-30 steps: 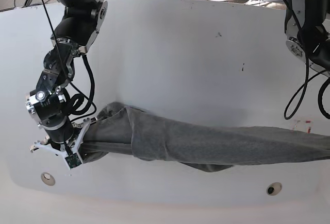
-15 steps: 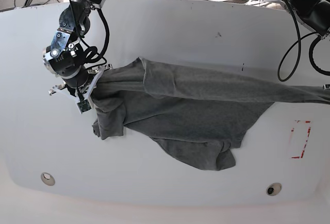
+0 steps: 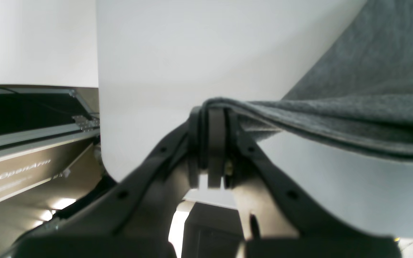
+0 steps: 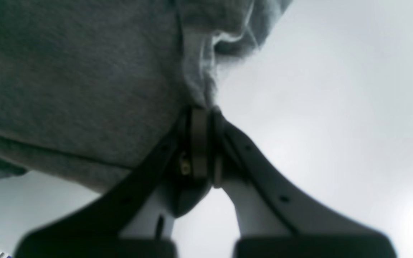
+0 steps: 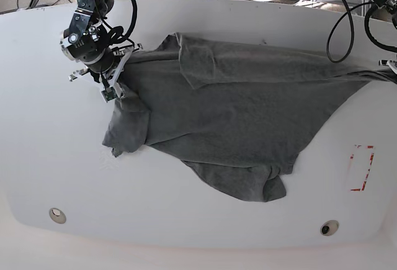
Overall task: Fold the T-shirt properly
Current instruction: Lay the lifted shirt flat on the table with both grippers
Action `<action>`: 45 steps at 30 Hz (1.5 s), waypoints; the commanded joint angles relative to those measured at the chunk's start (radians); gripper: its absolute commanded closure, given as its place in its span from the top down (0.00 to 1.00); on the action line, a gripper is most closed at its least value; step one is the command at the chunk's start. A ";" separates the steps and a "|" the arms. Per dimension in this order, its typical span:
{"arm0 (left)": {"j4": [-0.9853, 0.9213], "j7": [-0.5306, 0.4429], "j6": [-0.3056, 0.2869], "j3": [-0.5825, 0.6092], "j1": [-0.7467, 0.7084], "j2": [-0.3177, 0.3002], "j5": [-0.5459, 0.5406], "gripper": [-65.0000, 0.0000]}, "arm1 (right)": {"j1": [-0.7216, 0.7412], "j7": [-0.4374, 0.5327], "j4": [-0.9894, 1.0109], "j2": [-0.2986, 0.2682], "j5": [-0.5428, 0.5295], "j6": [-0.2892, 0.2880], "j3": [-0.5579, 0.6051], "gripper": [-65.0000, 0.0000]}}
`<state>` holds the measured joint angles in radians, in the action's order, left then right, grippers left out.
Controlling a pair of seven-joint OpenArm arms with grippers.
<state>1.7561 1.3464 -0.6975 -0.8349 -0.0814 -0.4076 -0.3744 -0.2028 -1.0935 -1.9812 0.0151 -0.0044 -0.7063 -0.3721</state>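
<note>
The T-shirt [image 5: 229, 121] is a dark charcoal-grey garment spread across the middle of the white surface [image 5: 49, 158], stretched between the two arms along its far side. Its far edge runs in a fairly taut line from the far-left part of the surface to the right edge, while the body of the fabric hangs down toward the near edge in a rough triangle, ending in a crumpled, folded-over lump near the middle of the near side. A sleeve lies limp on the left, pointing toward the near-left corner. A flap of fabric is folded over near the far edge.

The right pincer [image 4: 201, 114] is clamped on the T-shirt's edge at the far-left part of the surface; in the right wrist view its black fingers [image 4: 199, 143] are pressed together with grey cloth bunched at their tips. The left pincer [image 3: 212, 114] is clamped on the opposite end of the T-shirt at the right edge of the surface, its fingers together with a folded hem caught at the tips and the cloth running off to the side, lifted clear of the surface.

A red rectangular outline [image 5: 361, 167] is marked near the right edge, apart from the T-shirt. Two round fittings [image 5: 57, 215] sit along the near edge.
</note>
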 commanded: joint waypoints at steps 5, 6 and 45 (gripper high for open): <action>0.018 -0.069 -0.001 -0.007 -0.071 -0.027 0.002 0.00 | -0.054 0.019 -0.020 0.007 -0.007 0.008 -0.001 0.00; 0.018 -0.072 -0.001 -0.007 -0.079 -0.027 0.002 0.00 | -0.060 0.019 -0.020 0.009 -0.007 0.008 -0.001 0.01; 0.012 -0.169 -0.001 -0.014 -0.234 -0.027 0.030 0.00 | -0.137 0.037 -0.045 0.035 -0.016 0.008 0.000 0.80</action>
<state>1.7542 1.1873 -0.6998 -0.8444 -0.3164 -0.4099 -0.3641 -0.3630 -1.0870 -1.9984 0.0547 -0.0067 -0.7040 -0.3717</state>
